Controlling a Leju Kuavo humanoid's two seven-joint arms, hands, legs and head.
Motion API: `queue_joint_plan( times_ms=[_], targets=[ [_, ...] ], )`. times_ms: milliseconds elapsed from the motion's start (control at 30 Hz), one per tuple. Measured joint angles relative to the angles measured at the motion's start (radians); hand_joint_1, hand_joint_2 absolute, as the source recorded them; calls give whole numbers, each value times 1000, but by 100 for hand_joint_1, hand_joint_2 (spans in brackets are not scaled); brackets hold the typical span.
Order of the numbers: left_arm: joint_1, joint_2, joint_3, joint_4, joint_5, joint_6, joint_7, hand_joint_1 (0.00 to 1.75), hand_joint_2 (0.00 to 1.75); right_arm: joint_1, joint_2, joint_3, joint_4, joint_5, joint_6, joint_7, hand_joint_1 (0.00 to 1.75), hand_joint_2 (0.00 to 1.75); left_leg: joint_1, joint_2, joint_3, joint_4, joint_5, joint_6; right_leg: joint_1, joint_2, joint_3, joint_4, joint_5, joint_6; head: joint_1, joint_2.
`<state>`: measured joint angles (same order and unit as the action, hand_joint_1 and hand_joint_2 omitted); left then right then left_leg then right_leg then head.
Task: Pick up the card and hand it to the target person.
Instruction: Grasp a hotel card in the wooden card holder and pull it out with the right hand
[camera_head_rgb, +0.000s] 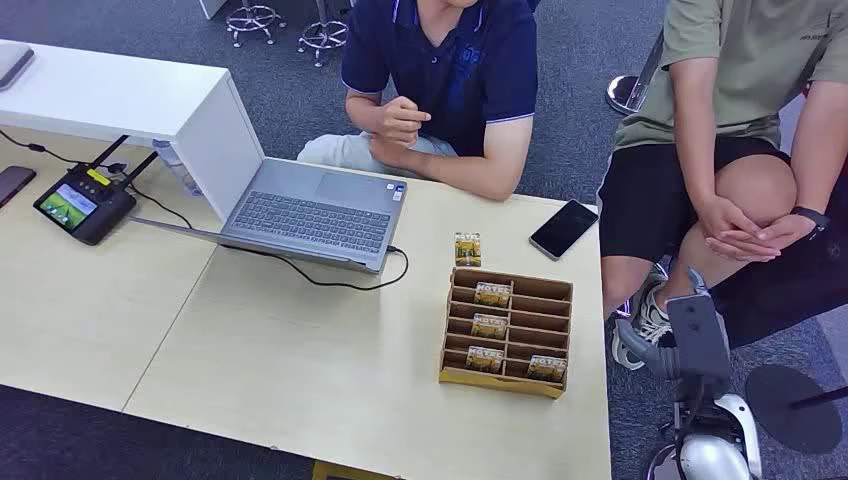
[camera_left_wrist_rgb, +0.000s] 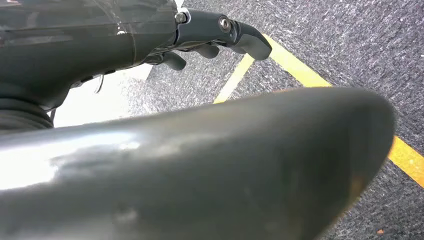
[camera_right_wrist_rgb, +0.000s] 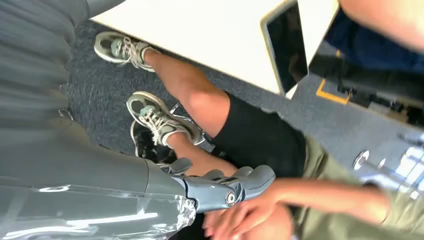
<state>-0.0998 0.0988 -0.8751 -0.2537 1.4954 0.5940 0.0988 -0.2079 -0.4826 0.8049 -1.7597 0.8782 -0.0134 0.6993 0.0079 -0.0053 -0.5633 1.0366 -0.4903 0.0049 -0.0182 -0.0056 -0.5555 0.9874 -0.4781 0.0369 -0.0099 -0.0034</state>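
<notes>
A wooden slotted card box (camera_head_rgb: 512, 278) stands on the pale table (camera_head_rgb: 300, 370), near its right edge. Several green and yellow cards sit in its slots, among them one card (camera_head_rgb: 492, 294) in the back row. Another card (camera_head_rgb: 467, 249) lies flat just behind the box. My right hand (camera_head_rgb: 697, 335) hangs off the table's right side, higher than the tabletop, its fingers (camera_right_wrist_rgb: 250, 177) loosely extended and holding nothing. Low over the carpet, my left hand (camera_left_wrist_rgb: 215, 37) has its fingers apart with nothing in them.
A person in a blue shirt (camera_head_rgb: 440, 60) sits at the far side; another in an olive shirt (camera_head_rgb: 740, 70) and black shorts sits at the right, close to my right hand. A black phone (camera_head_rgb: 564, 228), an open laptop (camera_head_rgb: 310, 210) and a handheld controller (camera_head_rgb: 80, 205) lie on the table.
</notes>
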Motion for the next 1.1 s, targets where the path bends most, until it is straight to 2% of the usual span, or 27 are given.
queue_joint_plan(
  times_ms=[1100],
  targets=[
    [0,-1,0,0,0,0,0,0,0,0,0,0,0,1,1,0,120,175,0,0,0,0,0,0,0,0,0,0,0,0,0,0]
  ],
)
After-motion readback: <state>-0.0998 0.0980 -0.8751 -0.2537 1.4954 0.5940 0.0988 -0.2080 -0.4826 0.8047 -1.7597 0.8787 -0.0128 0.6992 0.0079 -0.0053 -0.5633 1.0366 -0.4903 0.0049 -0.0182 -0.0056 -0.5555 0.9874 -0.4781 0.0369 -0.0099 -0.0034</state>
